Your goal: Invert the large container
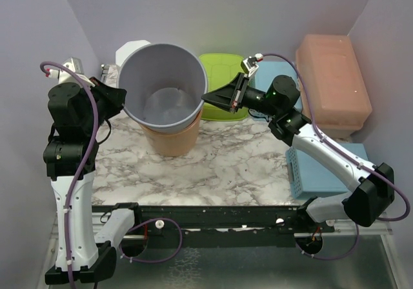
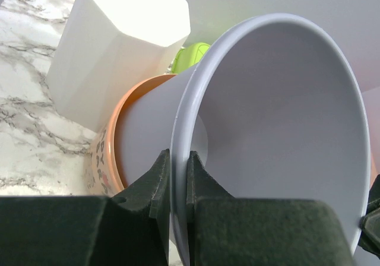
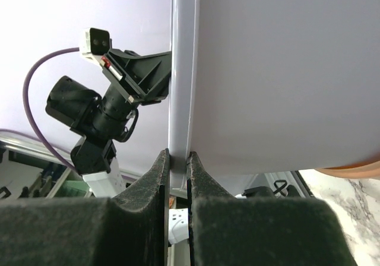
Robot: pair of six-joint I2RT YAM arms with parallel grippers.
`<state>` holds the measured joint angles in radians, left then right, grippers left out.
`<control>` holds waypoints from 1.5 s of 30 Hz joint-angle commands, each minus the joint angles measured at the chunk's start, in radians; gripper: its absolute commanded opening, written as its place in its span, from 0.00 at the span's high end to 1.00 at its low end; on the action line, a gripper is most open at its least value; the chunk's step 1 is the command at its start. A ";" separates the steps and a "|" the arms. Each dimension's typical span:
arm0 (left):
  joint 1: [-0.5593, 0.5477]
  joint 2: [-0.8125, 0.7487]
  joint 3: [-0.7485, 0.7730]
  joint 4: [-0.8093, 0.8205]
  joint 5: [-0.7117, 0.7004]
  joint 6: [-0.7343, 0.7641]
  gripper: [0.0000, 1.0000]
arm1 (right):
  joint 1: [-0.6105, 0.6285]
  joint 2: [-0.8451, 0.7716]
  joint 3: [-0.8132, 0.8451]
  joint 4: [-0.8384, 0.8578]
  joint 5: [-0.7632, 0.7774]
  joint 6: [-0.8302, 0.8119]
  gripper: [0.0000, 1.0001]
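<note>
Marble-patterned table (image 1: 239, 166): work surface, bearing all the items below. Large container (image 1: 169, 105), grey plastic, round and tapering, thin-walled with a rolled rim: held at rear centre-left, tipped so that its mouth faces up and toward the near edge, its base sitting over or within the orange pot (image 1: 174, 140); the left wrist view suggests the base is nested in the pot's mouth, though contact cannot be confirmed. Judged light and fairly stiff at the rim, with smooth walls that would likely flex and slip under a pinch; the rim is the sound place to hold, and two opposite grips there give an axis about which it can be rolled over. Salmon-pink bin (image 1: 332, 82): rear right, well apart. Blue slotted crate (image 1: 316, 173): right side, beneath the right forearm. Orange pot: directly under the container, printed lettering on its side. Green dish (image 1: 222, 76): behind the container, to its right. White faceted container (image 1: 132, 49): behind it, to the left. Left gripper (image 1: 122, 99): clamped on the container's left rim, one finger inside the wall and one outside, jaws nearly closed with only the rim's thickness between them. Right gripper (image 1: 208, 97): clamped likewise on the opposite rim, its wrist view showing the rim edge pinched between both pads.
</note>
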<state>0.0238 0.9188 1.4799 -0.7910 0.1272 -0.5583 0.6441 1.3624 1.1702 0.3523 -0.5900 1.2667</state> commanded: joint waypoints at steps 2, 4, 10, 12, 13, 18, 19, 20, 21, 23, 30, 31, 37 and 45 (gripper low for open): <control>-0.013 -0.020 0.054 0.102 0.065 -0.004 1.00 | 0.007 -0.024 0.047 0.046 -0.061 -0.079 0.94; -0.014 -0.023 0.058 0.109 0.073 -0.006 1.00 | 0.007 -0.020 0.058 0.047 -0.079 -0.095 0.94; -0.013 -0.043 0.080 0.125 0.064 -0.014 1.00 | 0.007 -0.020 0.088 0.045 -0.112 -0.135 0.94; -0.013 -0.044 0.092 0.127 0.064 -0.014 1.00 | 0.007 -0.023 0.095 0.039 -0.112 -0.148 0.94; -0.013 -0.045 0.095 0.128 0.067 -0.015 1.00 | 0.008 -0.026 0.099 0.031 -0.111 -0.158 0.94; -0.015 -0.057 0.087 0.174 0.117 -0.035 1.00 | 0.007 -0.054 0.106 0.017 -0.114 -0.207 0.94; -0.015 -0.056 0.090 0.185 0.134 -0.037 1.00 | 0.006 -0.061 0.105 0.022 -0.113 -0.216 0.94; -0.017 -0.053 0.092 0.200 0.163 -0.035 1.00 | 0.006 -0.069 0.103 0.028 -0.112 -0.225 0.94; -0.021 -0.050 0.090 0.217 0.195 -0.036 1.00 | 0.006 -0.077 0.099 0.035 -0.110 -0.233 0.94; -0.022 -0.044 0.089 0.245 0.243 -0.044 1.00 | 0.007 -0.096 0.091 0.052 -0.106 -0.248 0.94; -0.051 -0.040 0.089 0.310 0.313 -0.064 1.00 | 0.007 -0.185 0.062 0.065 -0.074 -0.332 0.94; -0.051 -0.037 0.092 0.317 0.317 -0.068 1.00 | 0.006 -0.198 0.062 0.063 -0.070 -0.345 0.94; -0.054 -0.020 0.076 0.402 0.384 -0.138 1.00 | 0.008 -0.262 0.073 -0.004 -0.038 -0.419 0.93; -0.061 -0.003 0.005 0.486 0.474 -0.233 1.00 | 0.007 -0.371 0.018 -0.074 0.054 -0.472 0.93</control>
<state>-0.0254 0.9184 1.5158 -0.4114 0.4801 -0.7162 0.6529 1.0489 1.2251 0.3134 -0.6289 0.8692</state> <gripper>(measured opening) 0.109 0.089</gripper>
